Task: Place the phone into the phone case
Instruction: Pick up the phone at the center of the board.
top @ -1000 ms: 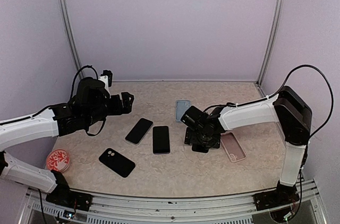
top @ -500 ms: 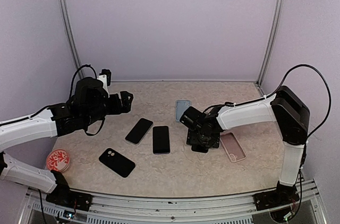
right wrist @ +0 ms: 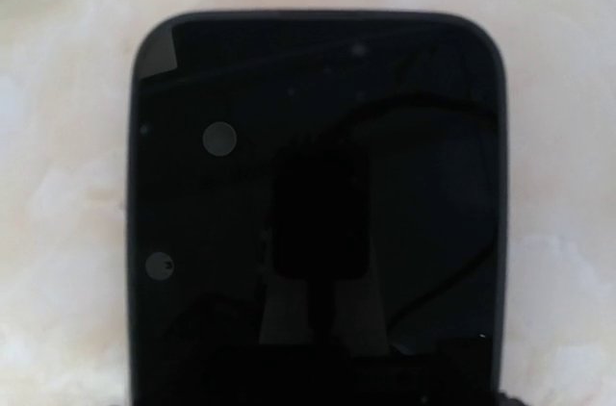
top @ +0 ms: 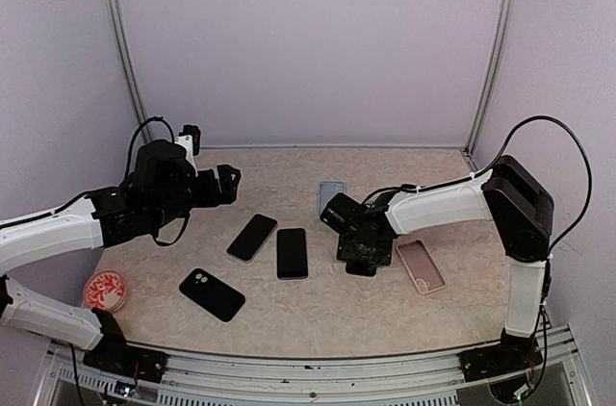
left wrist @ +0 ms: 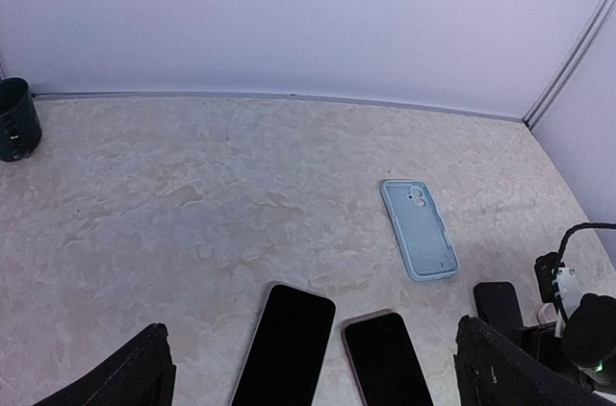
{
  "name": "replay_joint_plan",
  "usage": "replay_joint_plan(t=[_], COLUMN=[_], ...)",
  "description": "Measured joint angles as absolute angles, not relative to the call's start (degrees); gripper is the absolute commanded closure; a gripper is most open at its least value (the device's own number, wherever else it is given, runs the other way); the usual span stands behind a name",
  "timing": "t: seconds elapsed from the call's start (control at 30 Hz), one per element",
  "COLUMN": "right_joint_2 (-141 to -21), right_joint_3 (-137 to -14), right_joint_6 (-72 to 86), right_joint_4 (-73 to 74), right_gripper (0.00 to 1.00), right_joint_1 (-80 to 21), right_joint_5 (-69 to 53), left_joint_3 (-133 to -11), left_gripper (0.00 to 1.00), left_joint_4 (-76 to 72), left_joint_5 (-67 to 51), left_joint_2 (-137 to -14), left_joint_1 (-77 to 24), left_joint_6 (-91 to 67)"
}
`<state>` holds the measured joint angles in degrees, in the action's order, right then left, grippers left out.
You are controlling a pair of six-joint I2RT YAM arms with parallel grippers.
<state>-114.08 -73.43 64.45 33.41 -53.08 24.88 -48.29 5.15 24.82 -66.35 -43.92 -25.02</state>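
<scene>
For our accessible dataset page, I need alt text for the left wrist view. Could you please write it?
A light blue phone case lies flat on a marbled table, with two black phones side by side nearer the camera. The left gripper, open wide, shows at the bottom corners, and a dark cup stands at the far left edge.

The right gripper (top: 366,250), just nearer than the blue case (top: 330,198), covers most of the phone (top: 362,269), and there's no telling how its jaws stand. On the right wrist camera, that phone runs off the bottom edge. Over on the left wrist camera, a dark phone (left wrist: 286,343) and a second phone (left wrist: 387,363), both nearer than the blue case, are cut by the bottom edge too.
</scene>
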Motion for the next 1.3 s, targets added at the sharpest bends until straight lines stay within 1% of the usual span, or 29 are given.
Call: replay_joint_plan(t=[0.1,0.43,0.6,0.97,1.3], right_joint_2=[-114.08,-112.42,-110.43,-108.09,-105.45], right_joint_3=[-73.38,-70.89,-68.31,-63.99,-60.16], right_joint_6=[64.40,59.88,52.34,34.02,21.17], right_joint_4=[33.26,31.11,29.36,20.36,13.87], right_gripper=[0.30,0.31,0.31,0.30,0.29], right_joint_1=[-53.10,-53.12,-53.12,-53.12,-53.12], right_joint_5=[24.97,25.69,25.63,22.96,14.79], left_joint_3=[-48.27,-48.27,-48.27,-48.27,-48.25], left_gripper=[0.01,0.01,0.01,0.01,0.01], left_joint_4=[5.15,5.17,5.17,5.17,5.15], left_joint_5=[24.95,24.97,24.93,24.86,23.70], left_joint_2=[-66.35,-66.32,-66.32,-66.15,-66.06], left_joint_1=[-43.92,-43.94,-43.94,-43.94,-43.94], left_joint_6=[-25.02,-25.04,-25.06,-25.15,-25.78])
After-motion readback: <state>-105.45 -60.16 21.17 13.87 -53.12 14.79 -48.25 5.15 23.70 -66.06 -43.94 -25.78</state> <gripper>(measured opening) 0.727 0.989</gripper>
